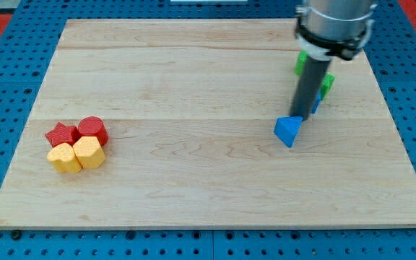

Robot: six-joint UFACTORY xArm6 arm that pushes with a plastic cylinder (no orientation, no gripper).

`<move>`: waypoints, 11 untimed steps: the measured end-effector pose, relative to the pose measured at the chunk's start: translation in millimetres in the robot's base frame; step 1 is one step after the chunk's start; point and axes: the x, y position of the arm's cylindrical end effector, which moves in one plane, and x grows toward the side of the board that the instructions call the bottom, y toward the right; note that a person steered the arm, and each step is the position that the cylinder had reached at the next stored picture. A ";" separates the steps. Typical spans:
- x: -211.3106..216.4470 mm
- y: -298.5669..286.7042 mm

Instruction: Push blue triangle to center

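Observation:
The blue triangle lies on the wooden board, right of the middle. My tip stands at the triangle's upper right edge, touching or almost touching it. The dark rod rises from there to the arm's grey body at the view's top right. Behind the rod, part of another blue block shows, mostly hidden.
Two green blocks sit behind the rod at the upper right, partly hidden. At the view's left is a tight cluster: a red star, a red rounded block, a yellow block and a yellow hexagon-like block.

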 end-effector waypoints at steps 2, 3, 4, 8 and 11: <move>1.1 -76.5; -2.4 -73.7; -33.4 -23.4; 67.1 5.3; -2.9 -82.9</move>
